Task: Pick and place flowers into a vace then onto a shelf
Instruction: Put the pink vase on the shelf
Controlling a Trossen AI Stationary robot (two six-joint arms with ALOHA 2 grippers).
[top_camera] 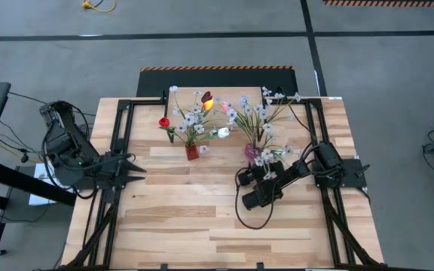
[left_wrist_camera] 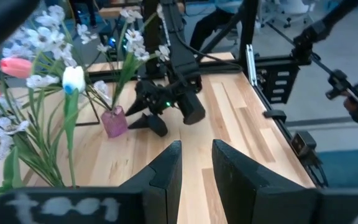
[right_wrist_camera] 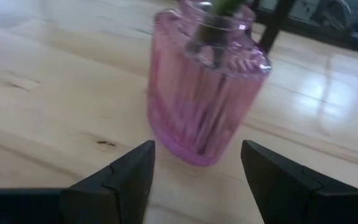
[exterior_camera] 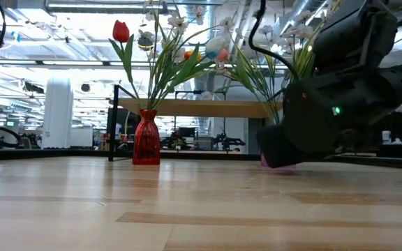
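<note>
**Right end effector open at the pink vase**

Slatted light-wood boards make up the surface (top_camera: 202, 218), framed by dark rails, with grey floor and a striped mat beyond its far edge. At that far side stands the shelf (exterior_camera: 208, 108), a low light-wood board on thin dark legs.

2 vases stand on the surface in front of the shelf. The red vase (top_camera: 192, 152) holds flowers (top_camera: 194, 117): a red tulip, an orange one, a pink one, a white one and sprays of small white blossoms. The pink vase (right_wrist_camera: 202, 93), ribbed glass, stands upright to its right and holds green stems topped by white blossoms (top_camera: 266, 113).

The right end effector (right_wrist_camera: 197, 177) lies low over the surface, just in front of the pink vase, pointing at it. Its fingers (right_wrist_camera: 120, 180) are spread wide, one toward each side of the vase base, with bare wood between them and the glass; it grips nothing.

The left end effector (top_camera: 138, 172) waits at the left edge of the surface, well apart from both vases. Its 2 fingers (left_wrist_camera: 166, 174) stand narrowly apart with a slim gap between them and hold nothing.
</note>
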